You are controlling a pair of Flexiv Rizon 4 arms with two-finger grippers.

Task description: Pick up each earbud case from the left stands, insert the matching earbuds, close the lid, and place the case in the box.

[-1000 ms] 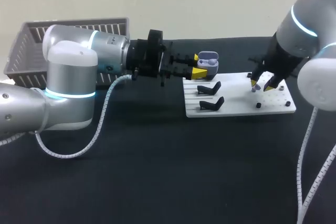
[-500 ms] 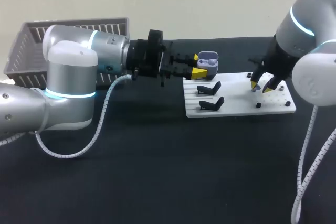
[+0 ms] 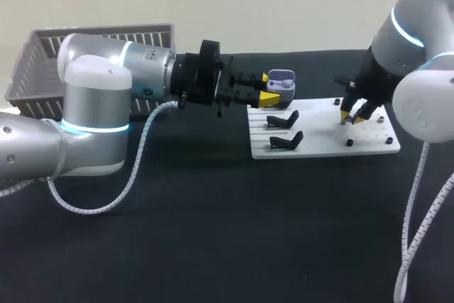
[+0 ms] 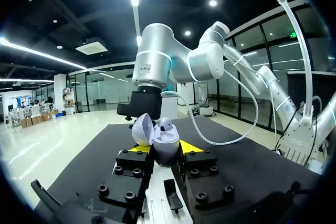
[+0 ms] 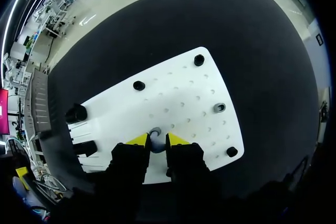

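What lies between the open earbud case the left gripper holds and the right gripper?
Head view: only bare white board lies between the earbud case and the right gripper, shut on an earbud; the black stands sit off that line.

the earbud case [image 4: 157, 140] looks glossy plastic, the table [image 3: 213, 232] matt black, the board [image 3: 323, 145] smooth white plastic.

Lilac earbud case [image 3: 281, 81], white dotted board [image 3: 323, 143], grey slatted box [image 3: 32, 69], black table [image 3: 213, 232]

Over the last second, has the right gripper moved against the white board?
Hardly: the right gripper has closed onto the earbud, its midpoint staying almost in place over the white board.
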